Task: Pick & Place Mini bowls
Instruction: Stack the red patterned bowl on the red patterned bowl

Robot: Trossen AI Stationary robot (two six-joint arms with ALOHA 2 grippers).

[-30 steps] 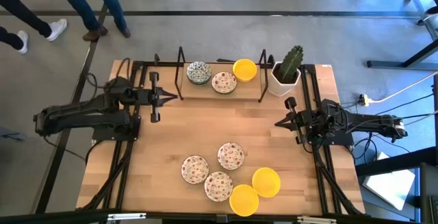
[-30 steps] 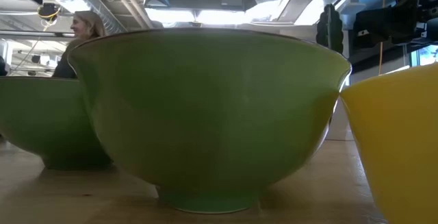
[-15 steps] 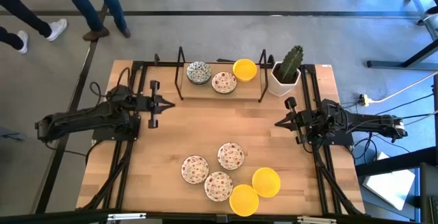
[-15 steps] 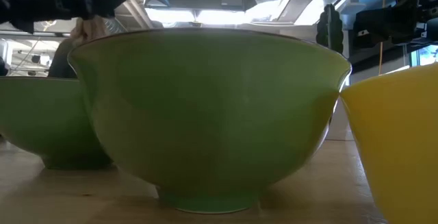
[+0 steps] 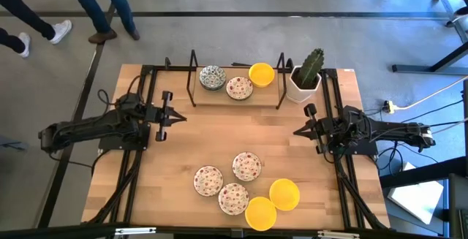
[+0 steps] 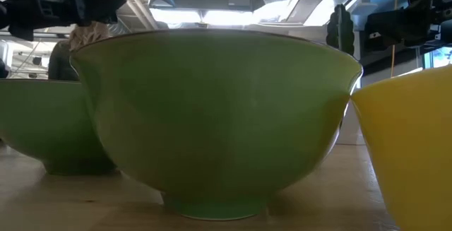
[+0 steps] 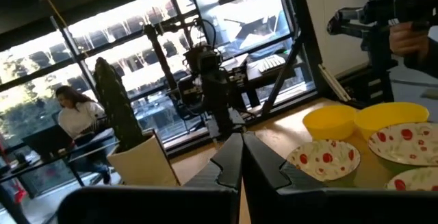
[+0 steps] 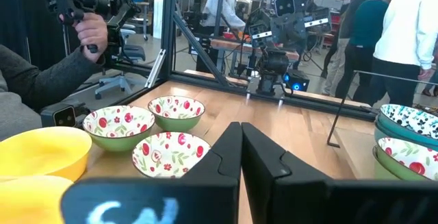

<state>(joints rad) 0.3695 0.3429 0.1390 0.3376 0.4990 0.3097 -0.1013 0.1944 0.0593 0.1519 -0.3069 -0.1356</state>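
Note:
Five mini bowls sit on their bases near the table's near edge: three red-speckled ones (image 5: 246, 166) (image 5: 208, 180) (image 5: 233, 198) and two yellow ones (image 5: 284, 194) (image 5: 260, 213). Three more stand on a wooden board at the far edge: green-blue (image 5: 212, 77), red-speckled (image 5: 239, 88), yellow (image 5: 261, 73). My left gripper (image 5: 181, 116) (image 7: 241, 157) hovers shut over the table's left middle. My right gripper (image 5: 296, 131) (image 8: 241, 144) hovers shut over the right middle. The low view is filled by green bowl outsides (image 6: 212, 118) and one yellow bowl (image 6: 409, 146).
A white square pot with a green cactus (image 5: 306, 74) stands at the far right corner, beside the board's black upright posts (image 5: 281, 78). Bare wood (image 5: 234, 126) lies between the two grippers. People stand beyond the far edge (image 5: 95, 5), and a person's hand (image 8: 89, 29) holds a device past the near side.
My left arm has swung its shut gripper toward the table's near edge, and it now shows lower in the low view. My right arm and all the bowls have kept still.

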